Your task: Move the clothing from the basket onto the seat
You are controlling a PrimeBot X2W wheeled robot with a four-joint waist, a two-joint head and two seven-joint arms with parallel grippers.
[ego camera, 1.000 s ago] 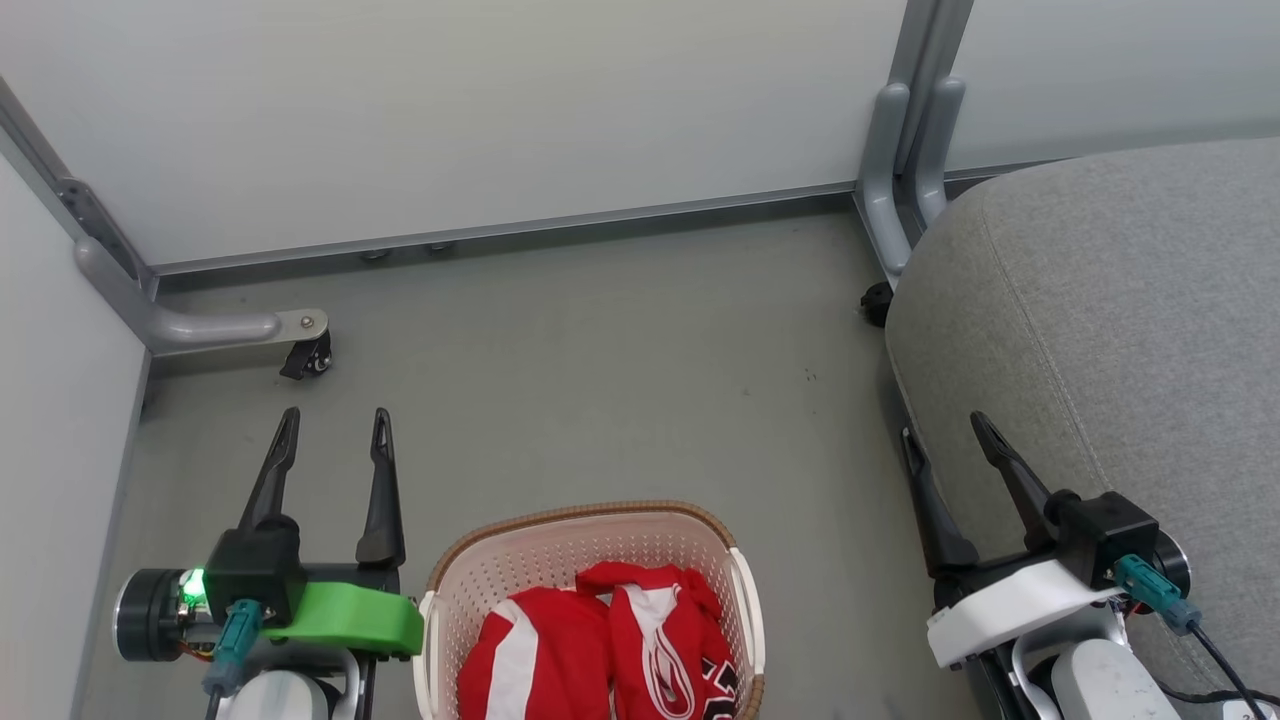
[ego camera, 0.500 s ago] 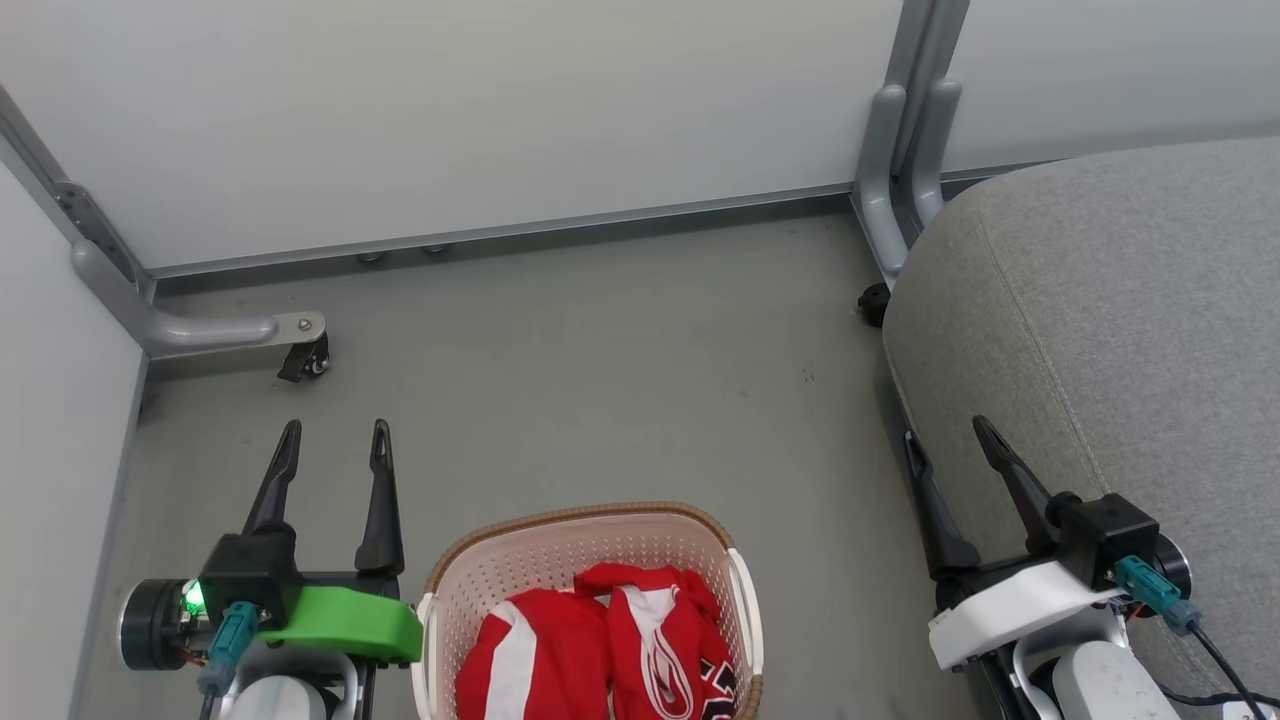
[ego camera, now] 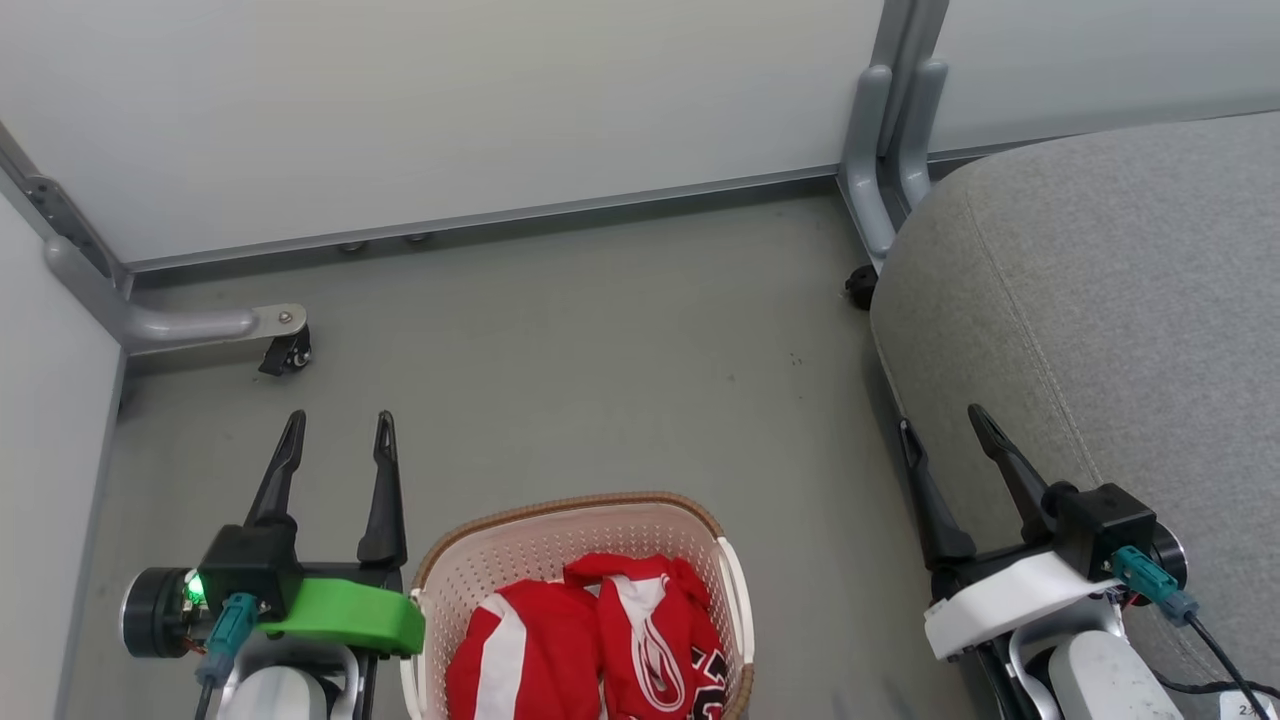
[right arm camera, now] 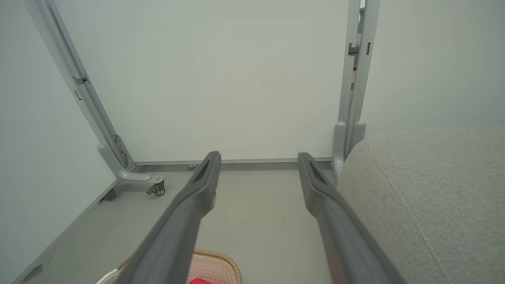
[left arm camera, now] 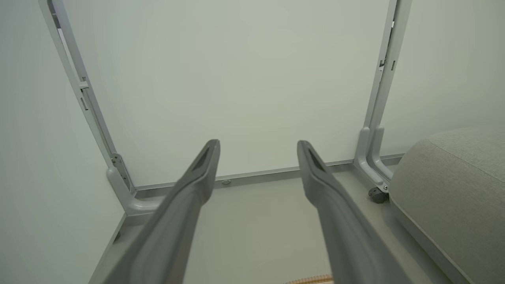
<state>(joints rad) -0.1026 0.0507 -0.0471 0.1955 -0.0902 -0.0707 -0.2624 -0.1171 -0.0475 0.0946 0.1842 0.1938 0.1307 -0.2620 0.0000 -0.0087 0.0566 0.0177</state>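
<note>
The red clothing (ego camera: 590, 650) with white stripes lies bunched in the cream basket (ego camera: 470, 580), which stands on the floor at the bottom middle of the head view. Just left of the basket, my left gripper (ego camera: 338, 425) is open and holds nothing. My right gripper (ego camera: 940, 418) is open and empty too, at the lower right against the near edge of the grey seat (ego camera: 1110, 300). In the right wrist view a scrap of the clothing (right arm camera: 201, 281) and the basket's rim (right arm camera: 221, 258) show low between the fingers (right arm camera: 185, 217). The seat (left arm camera: 453, 189) fills the right of the left wrist view.
White partition panels close off the back and the left. Their grey feet carry castors: one castor (ego camera: 285, 355) at the left, another castor (ego camera: 860, 288) by the seat's far corner. Grey floor (ego camera: 580, 360) lies between the basket and the back panel.
The whole head view has shifted a little left and up, so the camera has moved. Both grippers stay open and keep their places beside the basket.
</note>
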